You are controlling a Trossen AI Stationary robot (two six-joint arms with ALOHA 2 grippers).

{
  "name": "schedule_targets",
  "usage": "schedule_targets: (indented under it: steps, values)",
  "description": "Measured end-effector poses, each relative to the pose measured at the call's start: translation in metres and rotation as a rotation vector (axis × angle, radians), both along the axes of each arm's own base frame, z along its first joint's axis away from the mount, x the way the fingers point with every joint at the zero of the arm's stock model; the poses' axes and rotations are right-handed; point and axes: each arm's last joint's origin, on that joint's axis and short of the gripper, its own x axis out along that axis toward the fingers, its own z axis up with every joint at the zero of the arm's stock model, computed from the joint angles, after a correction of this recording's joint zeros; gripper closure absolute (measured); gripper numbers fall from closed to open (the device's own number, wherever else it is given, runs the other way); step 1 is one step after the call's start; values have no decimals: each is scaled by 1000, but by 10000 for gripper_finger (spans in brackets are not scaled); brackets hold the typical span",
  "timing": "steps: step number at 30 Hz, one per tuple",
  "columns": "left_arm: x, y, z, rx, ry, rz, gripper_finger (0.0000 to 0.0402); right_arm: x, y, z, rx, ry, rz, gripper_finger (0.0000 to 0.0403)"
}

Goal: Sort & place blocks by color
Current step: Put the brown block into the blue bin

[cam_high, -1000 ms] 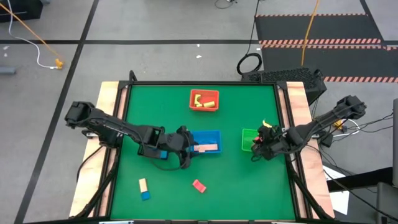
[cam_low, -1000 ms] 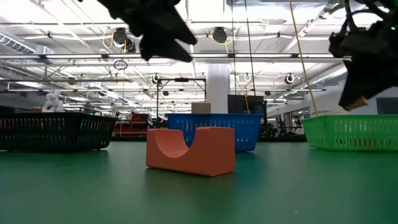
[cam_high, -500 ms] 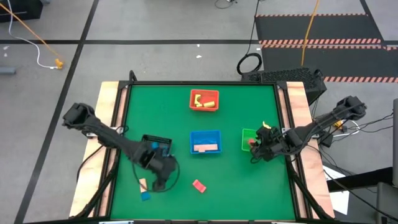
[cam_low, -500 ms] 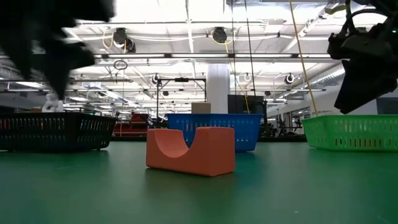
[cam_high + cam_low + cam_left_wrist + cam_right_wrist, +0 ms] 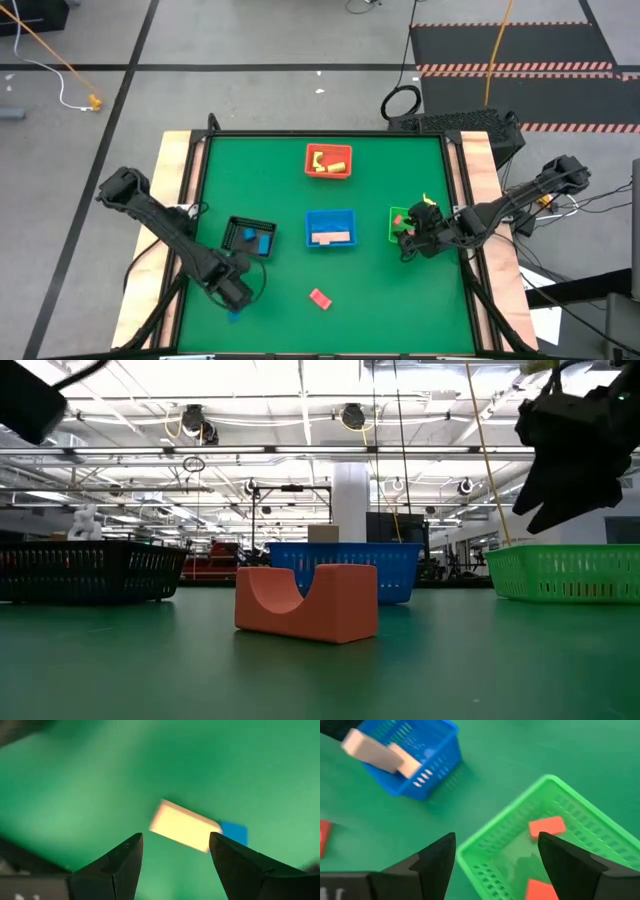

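My left gripper [image 5: 237,290] hangs open near the table's near left corner. In the left wrist view its fingers [image 5: 175,837] stand either side of a pale tan bar [image 5: 184,826], above it. A small blue block [image 5: 233,832] lies at the bar's end, and the blue block [image 5: 233,316] also shows from above. My right gripper [image 5: 408,237] is open over the green tray [image 5: 505,812], which holds two red-pink blocks [image 5: 546,826]. One more red-pink block [image 5: 320,298] lies flat on the mat, an arch shape [image 5: 307,603] in the low view.
A red tray [image 5: 328,160] with yellow blocks sits toward the far edge. At mid-table are a blue tray [image 5: 330,228] with tan blocks and a black tray [image 5: 250,235] with blue blocks. Green mat with a few loose blocks on it lies between the trays and the near edge.
My left gripper has swung from over the blue tray toward the table's near left corner, passing the black tray, and now hangs over the tan bar and blue block. A red-pink piece seen at my right gripper's tip a second ago no longer shows there.
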Motion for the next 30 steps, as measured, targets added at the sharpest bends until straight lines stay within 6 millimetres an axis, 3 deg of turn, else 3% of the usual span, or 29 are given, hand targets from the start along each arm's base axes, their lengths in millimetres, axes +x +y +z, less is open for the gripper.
schedule_targets:
  steps: [7,22,30]
  values:
    - [4,11,0,57,83,455,172,8,4,5,-20,-69,76,129]
    - [-21,-22,-2,133,-33,829,172,13,7,10,-104,-104,211,128]
    - [-19,-36,-26,177,14,859,172,13,7,10,-110,-102,218,128]
